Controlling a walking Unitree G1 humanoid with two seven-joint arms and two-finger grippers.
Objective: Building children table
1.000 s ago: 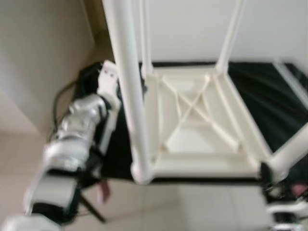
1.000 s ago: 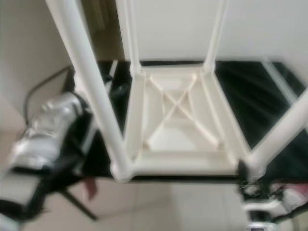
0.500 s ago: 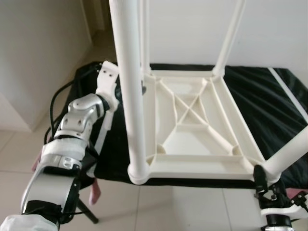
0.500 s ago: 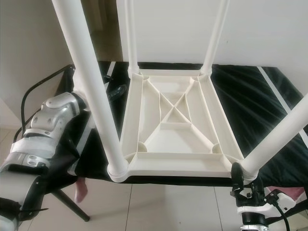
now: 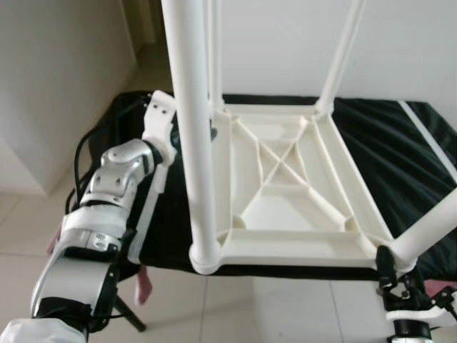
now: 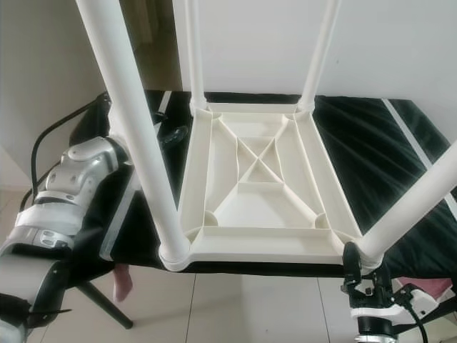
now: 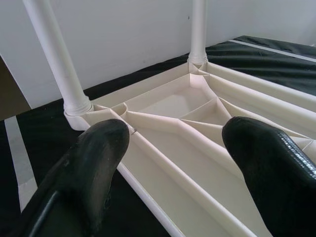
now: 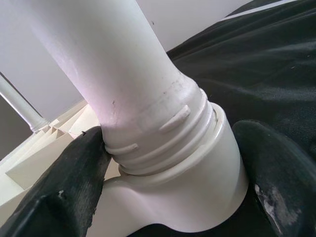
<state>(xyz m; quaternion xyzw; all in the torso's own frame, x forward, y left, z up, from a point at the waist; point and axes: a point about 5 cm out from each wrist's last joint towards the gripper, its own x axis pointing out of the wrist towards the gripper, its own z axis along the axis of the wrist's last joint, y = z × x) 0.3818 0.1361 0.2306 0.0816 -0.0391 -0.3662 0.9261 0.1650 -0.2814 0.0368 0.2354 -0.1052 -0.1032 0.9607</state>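
Table point(image 6: 250, 193) upside down, 4 legs in. Since 0.5 s ago nothing shifted. R gripper point(image 8: 168, 182) fingers apart round near-right leg point(image 8: 123, 84); L gripper point(image 7: 173, 163) apart over table's left rim.

The upturned table point(image 5: 289, 193) is seen to be moulded of smooth cream-white plastic with a soft sheen, its ribs crisply formed. The leg point(image 8: 128, 89) is of the same plastic, faintly scuffed near the threaded collar. A matt black cloth point(image 6: 371, 157), lightly creased, is spread beneath. The left arm point(image 5: 118, 179) is cased in brushed silver metal. The fingers point(image 7: 94, 168) are of glossy black, finely textured material.
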